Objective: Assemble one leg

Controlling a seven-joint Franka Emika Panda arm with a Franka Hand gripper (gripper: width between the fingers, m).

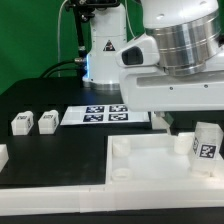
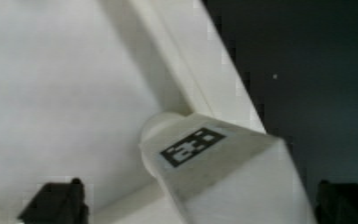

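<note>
Open gripper (image 2: 197, 203) poised at a leg (image 1: 207, 143) on the panel (image 1: 60, 170).

The leg stands upright, tag facing out, at the right edge of the exterior frame on the panel's near corner. The jaws are spread wide and hold nothing, with the leg untouched between them. It looks like light, rigid, smooth plastic that may slip, so pinch two flat opposite sides squarely. The socket (image 1: 121, 150) near the frame's centre looks empty. Whether the leg sits in a socket I cannot tell.
</note>
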